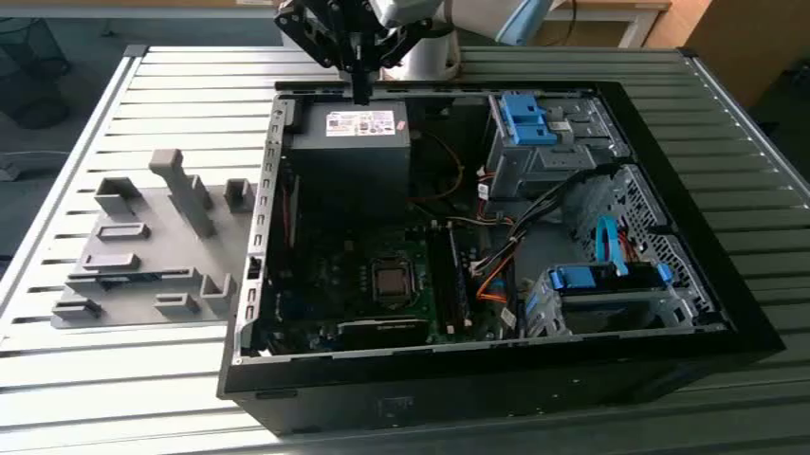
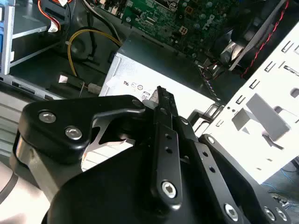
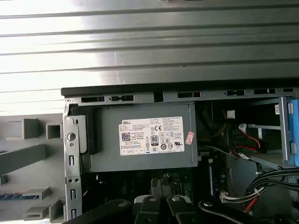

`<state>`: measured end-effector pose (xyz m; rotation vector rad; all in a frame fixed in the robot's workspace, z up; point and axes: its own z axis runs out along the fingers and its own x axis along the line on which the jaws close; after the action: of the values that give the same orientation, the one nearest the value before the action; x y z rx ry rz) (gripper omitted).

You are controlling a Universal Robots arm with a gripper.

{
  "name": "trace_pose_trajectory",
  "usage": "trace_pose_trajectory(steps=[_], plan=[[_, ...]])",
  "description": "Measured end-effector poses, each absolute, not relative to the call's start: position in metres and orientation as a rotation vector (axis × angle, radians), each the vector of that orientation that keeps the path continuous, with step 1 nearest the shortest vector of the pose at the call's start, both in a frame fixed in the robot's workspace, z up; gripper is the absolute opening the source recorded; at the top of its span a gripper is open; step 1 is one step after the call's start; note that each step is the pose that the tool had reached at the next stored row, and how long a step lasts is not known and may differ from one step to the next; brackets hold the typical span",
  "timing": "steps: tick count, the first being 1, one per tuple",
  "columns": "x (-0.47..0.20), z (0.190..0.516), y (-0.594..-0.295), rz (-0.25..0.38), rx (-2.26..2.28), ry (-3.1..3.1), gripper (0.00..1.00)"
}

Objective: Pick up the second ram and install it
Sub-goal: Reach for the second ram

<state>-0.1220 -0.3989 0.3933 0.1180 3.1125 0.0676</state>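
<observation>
The slatted metal table (image 1: 120,384) bears an open black computer case (image 1: 481,398) and, at its 9 o'clock, a grey, seemingly plastic fixture plate (image 1: 139,284).

Bright light glances off the slatted metal desk (image 1: 114,379); beyond the desk's far edge lie grey floor (image 1: 146,24), a dark wire basket (image 1: 28,52) and, toward the exterior view's right, pale wooden furniture (image 1: 741,38).

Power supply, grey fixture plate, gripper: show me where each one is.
power supply (image 3: 150,136), first wrist view, on its white label.
grey fixture plate (image 1: 171,254), exterior view, bare patch near its middle.
gripper (image 1: 360,92), exterior view, at its lower tip.
</observation>
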Motion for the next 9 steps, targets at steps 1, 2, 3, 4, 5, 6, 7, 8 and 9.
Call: trace_pose_trajectory(steps=[1, 2, 3, 4, 5, 6, 7, 8, 9], plan=[[-0.122, 0.3933, -0.3989, 0.068, 0.118, 3.112, 0.11], [-0.122, 0.3933, -0.3989, 0.068, 0.118, 3.112, 0.11], [-0.122, 0.3933, -0.3989, 0.068, 0.118, 3.112, 0.11], [-0.122, 0.3933, -0.3989, 0.068, 0.118, 3.113, 0.11], [-0.1221, 0.3933, -0.3989, 0.068, 0.118, 3.112, 0.11], [-0.1224, 0.3934, -0.3989, 0.067, 0.118, 3.113, 0.11], [-0.1228, 0.3933, -0.3989, 0.068, 0.118, 3.113, 0.11], [-0.1231, 0.3933, -0.3989, 0.068, 0.118, 3.112, 0.11], [-0.1233, 0.3933, -0.3989, 0.068, 0.118, 3.113, 0.11]])
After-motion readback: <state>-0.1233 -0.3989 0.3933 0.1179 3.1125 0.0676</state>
